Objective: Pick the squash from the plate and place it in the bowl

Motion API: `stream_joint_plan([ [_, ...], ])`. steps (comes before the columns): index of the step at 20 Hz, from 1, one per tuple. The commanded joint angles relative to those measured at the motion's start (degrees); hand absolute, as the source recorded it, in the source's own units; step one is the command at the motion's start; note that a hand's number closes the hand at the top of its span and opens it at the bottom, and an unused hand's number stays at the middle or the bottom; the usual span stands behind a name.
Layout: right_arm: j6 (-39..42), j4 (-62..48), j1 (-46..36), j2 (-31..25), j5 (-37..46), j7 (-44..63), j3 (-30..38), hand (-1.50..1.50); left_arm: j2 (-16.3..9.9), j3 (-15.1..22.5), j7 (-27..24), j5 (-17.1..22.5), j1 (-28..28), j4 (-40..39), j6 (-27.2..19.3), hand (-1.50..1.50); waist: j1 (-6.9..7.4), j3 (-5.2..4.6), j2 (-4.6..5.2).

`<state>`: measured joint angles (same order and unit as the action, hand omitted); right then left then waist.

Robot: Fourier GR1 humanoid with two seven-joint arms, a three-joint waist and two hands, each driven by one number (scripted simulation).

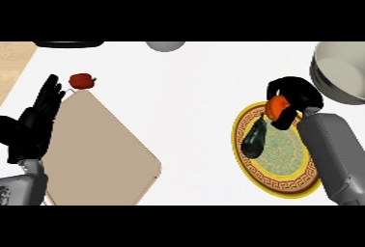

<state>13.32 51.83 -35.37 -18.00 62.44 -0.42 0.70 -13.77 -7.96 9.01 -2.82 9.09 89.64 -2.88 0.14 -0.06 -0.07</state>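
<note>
Orange squash (276, 104) gripped inside right robot hand (296, 99), above plate (285, 185).

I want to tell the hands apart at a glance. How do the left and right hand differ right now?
The left hand is open with straight fingers pointing up, resting by the tan cutting board; the right hand is curled round an orange item over the yellow-rimmed plate. The left hand holds nothing and stands apart from the plate; the right hand works beside the dark squash. Both are black, on grey forearms.
</note>
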Motion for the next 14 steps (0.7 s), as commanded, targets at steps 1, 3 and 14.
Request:
stream_joint_plan([
  [1,2.7,10.1,-0.1,-0.1,-1.4,3.3,0.6,1.50,0.6,0.5,1.2,-1.0,-1.0,1.5,-0.8,0.00,-0.52,0.03,-0.23],
  [3,3.0,16.4,-0.3,-2.5,-2.5,3.9,2.3,1.50,-1.1,-1.5,0.4,1.3,-1.6,0.7,1.4,0.00,-1.38,-0.03,-0.57],
  [14,3.2,34.6,-2.2,-7.3,-10.6,13.4,16.3,1.50,-1.3,-2.7,-2.7,1.9,-3.3,0.4,2.5,0.00,-0.58,0.03,-0.16],
])
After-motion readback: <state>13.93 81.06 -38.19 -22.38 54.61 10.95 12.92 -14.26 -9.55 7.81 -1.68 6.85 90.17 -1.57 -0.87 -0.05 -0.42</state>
